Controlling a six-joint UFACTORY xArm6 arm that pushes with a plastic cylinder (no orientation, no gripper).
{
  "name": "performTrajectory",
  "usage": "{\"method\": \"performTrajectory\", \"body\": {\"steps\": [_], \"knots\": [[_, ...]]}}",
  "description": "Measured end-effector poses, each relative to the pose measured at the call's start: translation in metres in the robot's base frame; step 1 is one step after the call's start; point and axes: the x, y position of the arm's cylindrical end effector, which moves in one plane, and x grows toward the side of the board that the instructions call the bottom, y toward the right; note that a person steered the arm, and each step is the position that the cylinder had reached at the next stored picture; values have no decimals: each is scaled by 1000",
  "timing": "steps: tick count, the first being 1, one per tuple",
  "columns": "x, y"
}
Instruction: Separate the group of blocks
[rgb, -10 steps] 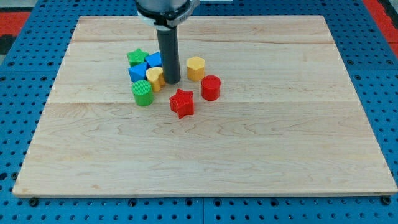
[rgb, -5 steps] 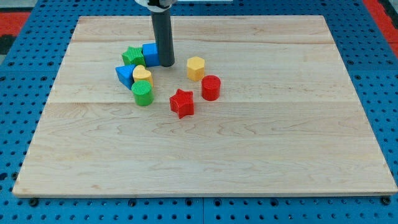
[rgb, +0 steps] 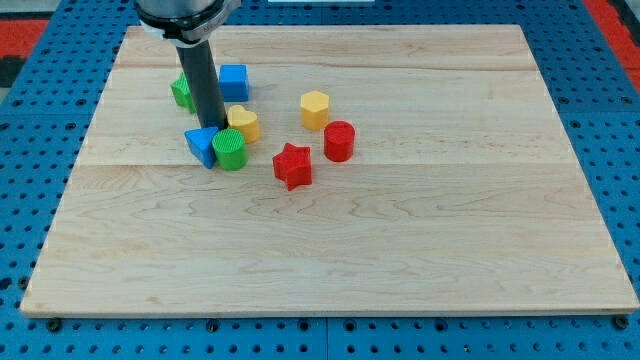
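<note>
My tip (rgb: 211, 124) stands in the left part of the block group. A green star block (rgb: 182, 92) is mostly hidden behind the rod at its upper left. A blue cube (rgb: 233, 82) lies up and right of the tip. A yellow heart block (rgb: 243, 122) sits just right of it. A blue triangular block (rgb: 201, 146) and a green cylinder (rgb: 230, 150) lie directly below it, touching each other. Further right are a yellow hexagonal block (rgb: 315, 109), a red cylinder (rgb: 339, 141) and a red star block (rgb: 293, 165).
The blocks lie on a light wooden board (rgb: 330, 250). A blue perforated table (rgb: 30, 200) surrounds it, with a red patch (rgb: 20, 30) at the view's top left.
The rod has swept left and slightly down through the group. The green star went left, the blue cube stayed near the top, and the blue triangular block slid down beside the green cylinder.
</note>
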Motion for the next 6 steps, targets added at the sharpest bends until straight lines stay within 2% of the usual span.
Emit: {"method": "performTrajectory", "body": {"steps": [1,3,5,6], "knots": [[12,-12],[74,34],[160,93],[147,122]]}}
